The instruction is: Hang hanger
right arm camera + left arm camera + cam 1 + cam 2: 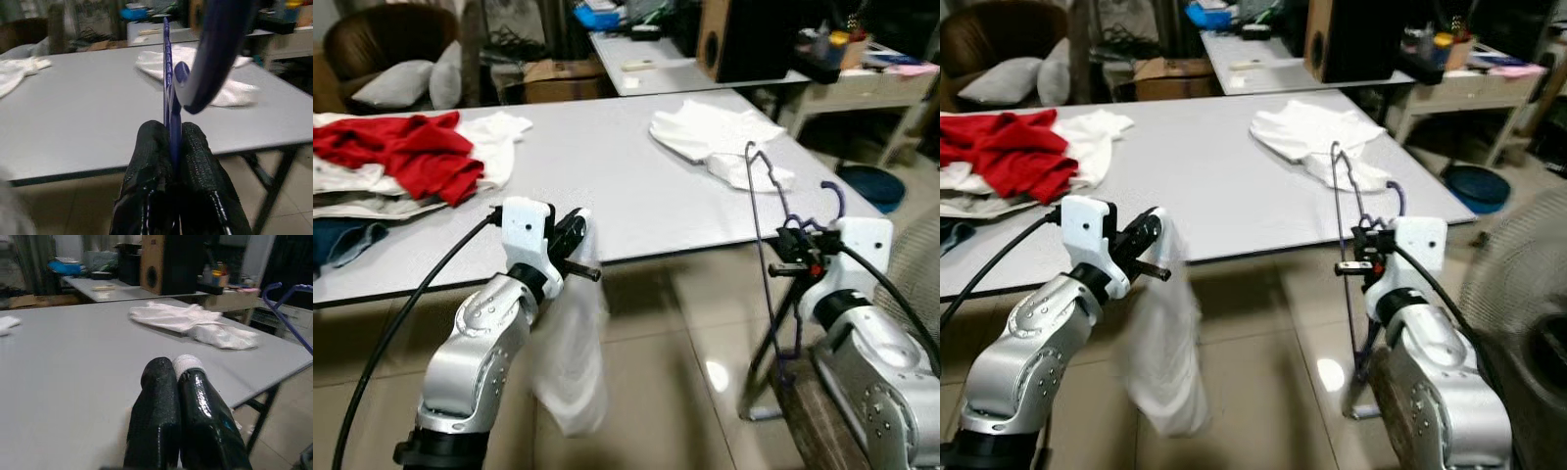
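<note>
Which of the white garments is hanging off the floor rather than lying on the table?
The white garment pinched in the left gripper, dangling below the table edge. The other white garments lie on the grey table: one far right, one beside the red cloth.

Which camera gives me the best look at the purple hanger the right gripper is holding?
The left eye view: the purple hanger shows nearly whole, hook up, pinched in the right gripper beside the table. The right eye view shows much the same. The right wrist view has a blurred close-up of it between the fingers; the left wrist view catches a corner.
</note>
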Robot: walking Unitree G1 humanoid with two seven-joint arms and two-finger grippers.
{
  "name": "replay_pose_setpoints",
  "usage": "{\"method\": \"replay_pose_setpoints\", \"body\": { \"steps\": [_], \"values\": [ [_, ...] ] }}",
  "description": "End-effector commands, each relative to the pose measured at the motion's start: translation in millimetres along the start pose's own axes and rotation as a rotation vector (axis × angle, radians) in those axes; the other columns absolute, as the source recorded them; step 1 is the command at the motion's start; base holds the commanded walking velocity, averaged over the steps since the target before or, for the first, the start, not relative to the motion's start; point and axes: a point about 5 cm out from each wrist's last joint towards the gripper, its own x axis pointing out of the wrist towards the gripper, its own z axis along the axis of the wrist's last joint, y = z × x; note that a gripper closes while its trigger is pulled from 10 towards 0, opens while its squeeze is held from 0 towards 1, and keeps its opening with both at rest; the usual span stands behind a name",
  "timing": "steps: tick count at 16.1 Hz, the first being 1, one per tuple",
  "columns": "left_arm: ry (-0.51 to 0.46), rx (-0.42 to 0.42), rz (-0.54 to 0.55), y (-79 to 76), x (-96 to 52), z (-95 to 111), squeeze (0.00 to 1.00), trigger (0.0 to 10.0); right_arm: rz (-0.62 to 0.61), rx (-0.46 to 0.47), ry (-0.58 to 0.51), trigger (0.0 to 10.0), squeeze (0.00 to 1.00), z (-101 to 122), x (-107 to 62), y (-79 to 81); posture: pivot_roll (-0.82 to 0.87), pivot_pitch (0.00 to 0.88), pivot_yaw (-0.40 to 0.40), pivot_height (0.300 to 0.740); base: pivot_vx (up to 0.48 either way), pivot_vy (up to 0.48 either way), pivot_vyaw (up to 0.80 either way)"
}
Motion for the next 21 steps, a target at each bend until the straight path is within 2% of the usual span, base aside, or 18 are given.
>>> {"method": "replay_pose_setpoints", "body": {
  "steps": [1,7,13,18,21],
  "values": [
    [-0.02,0.012,0.011,4.6,0.3,5.3,0.0,10.0,0.04,-0.002,-0.021,10.0,0.0,5.0,3.9,6.4,0.0,0.0,0.004,0.74,0.341,0.0,0.0],
    [-0.009,0.016,0.037,9.5,-7.3,3.5,0.0,10.0,0.218,-0.019,0.002,10.0,0.0,0.0,0.4,25.6,0.01,0.0,-0.008,0.74,0.325,0.0,0.0],
    [-0.034,0.024,0.059,19.2,-14.9,8.5,0.0,10.0,0.28,-0.059,0.017,10.0,0.0,-4.5,2.0,32.1,0.03,0.0,-0.011,0.74,0.044,0.0,0.0],
    [-0.034,0.038,0.06,21.4,-13.9,10.8,0.0,10.0,0.278,-0.045,0.016,10.0,0.0,-6.5,3.4,32.9,0.04,0.0,-0.004,0.74,0.0,0.473,0.0],
    [-0.027,0.044,0.056,22.9,-14.2,10.8,0.0,10.0,0.234,-0.025,0.025,10.0,0.0,-11.2,4.3,32.4,0.05,0.0,0.001,0.74,0.0,0.48,0.0]
  ]
}}
